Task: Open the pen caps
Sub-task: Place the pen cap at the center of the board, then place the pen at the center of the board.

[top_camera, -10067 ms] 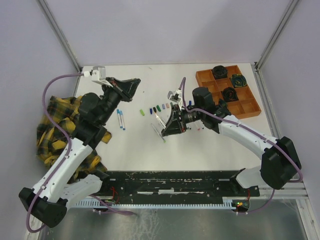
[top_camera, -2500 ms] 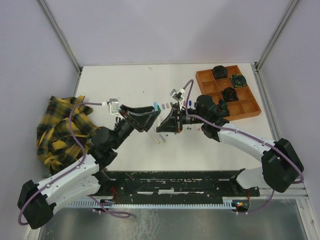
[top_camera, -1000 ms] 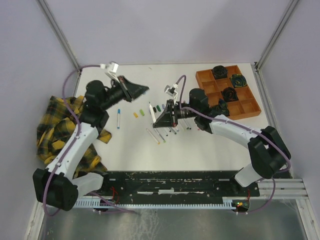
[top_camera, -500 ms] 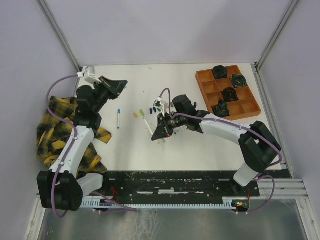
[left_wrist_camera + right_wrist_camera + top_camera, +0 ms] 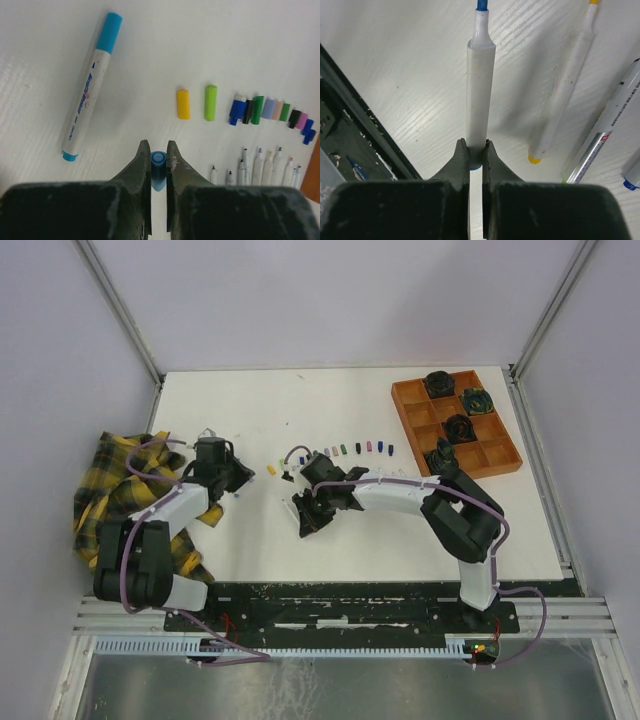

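Note:
In the left wrist view my left gripper (image 5: 158, 145) is shut on a small blue pen cap (image 5: 158, 167) just above the table. Ahead of it lie a yellow cap (image 5: 183, 104), a green cap (image 5: 210, 102) and a row of several more caps (image 5: 270, 111). A capped light-blue pen (image 5: 92, 85) lies to the left. My right gripper (image 5: 475, 143) is shut on the rear end of a white pen barrel (image 5: 480, 85) whose blue tip is bare. From above, the left gripper (image 5: 236, 478) and the right gripper (image 5: 306, 517) sit low near the cap row (image 5: 358, 449).
Several uncapped barrels (image 5: 567, 90) lie right of the held one, also visible as barrels (image 5: 260, 167) from the left wrist. An orange tray (image 5: 490, 456) with black round objects stands at the back right. A yellow plaid cloth (image 5: 110, 505) lies at the left edge.
The left gripper has come down from the far left toward the table's middle. The right gripper has shifted a little toward the near edge, and both arms are folded lower.

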You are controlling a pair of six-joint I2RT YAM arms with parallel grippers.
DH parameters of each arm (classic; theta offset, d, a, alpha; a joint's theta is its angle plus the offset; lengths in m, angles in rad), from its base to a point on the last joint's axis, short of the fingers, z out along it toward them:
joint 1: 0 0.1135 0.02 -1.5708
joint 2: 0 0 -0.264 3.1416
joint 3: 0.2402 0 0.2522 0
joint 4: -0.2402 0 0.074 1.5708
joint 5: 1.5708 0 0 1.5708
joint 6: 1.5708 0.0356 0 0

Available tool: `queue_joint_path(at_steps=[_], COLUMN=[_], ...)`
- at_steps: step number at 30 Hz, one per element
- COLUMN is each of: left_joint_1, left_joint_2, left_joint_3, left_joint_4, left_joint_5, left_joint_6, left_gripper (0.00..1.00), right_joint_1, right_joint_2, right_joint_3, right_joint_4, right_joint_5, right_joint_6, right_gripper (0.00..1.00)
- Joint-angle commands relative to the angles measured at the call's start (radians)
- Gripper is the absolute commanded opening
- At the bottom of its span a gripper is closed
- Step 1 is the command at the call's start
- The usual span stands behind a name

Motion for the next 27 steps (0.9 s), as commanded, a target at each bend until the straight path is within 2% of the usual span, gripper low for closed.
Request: queue_joint_path(at_steps=[1,10,20,27], left_joint_1=[-0.040,-0.078,-0.095,-0.095], left_joint_2=[0.077,0.253,0.286,0.252], left_joint_3=[0.050,0.157,0.187,0.209], left_joint_4=[-0.020,-0.091,-0.117,-0.145], left_joint_5=[-0.076,-0.130,-0.158,-0.161], left_joint_6=[-0.007,0.025,0.057,0.074], left_gripper=[0.03,0.04,0.25,0.31], right_joint_1=[0.036,0.041,0.041,0.038], right_joint_2=[0.027,0.072,0.072,0.045], right_joint_3=[0.073,0.101,0.114,0.121], right_joint_4=[-0.056,-0.081,-0.099,-0.108], right_joint_5=[0.145,0.198,0.202,0.177], right_joint_6=[0.032,0.039,0.035,0.026], right_gripper=[0.05,0.20,0.29,0.34])
